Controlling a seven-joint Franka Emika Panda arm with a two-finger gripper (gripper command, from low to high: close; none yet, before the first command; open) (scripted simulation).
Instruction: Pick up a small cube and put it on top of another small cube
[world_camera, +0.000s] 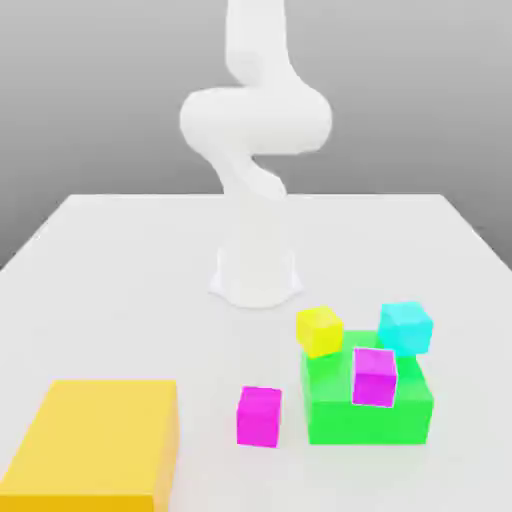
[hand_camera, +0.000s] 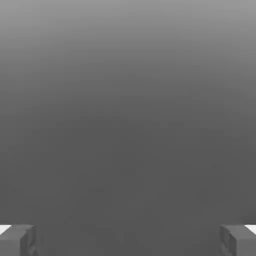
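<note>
We saw the yellow-orange slab (world_camera: 95, 440) cut off by the exterior view's lower left edge, and the arm (world_camera: 257, 120) cropped at the top, folded above its base (world_camera: 256, 270). In the hand view, the claw (hand_camera: 128, 241) was spread wide with nothing between its tips, against plain grey. We had the hot-pink cube (world_camera: 259, 417) on the bench (world_camera: 150, 300), between the slab and the green block (world_camera: 367, 420), whose top was partly hidden by the violet-magenta (world_camera: 374, 377), yellow (world_camera: 320, 331) and cyan (world_camera: 405, 328) cubes.
</note>
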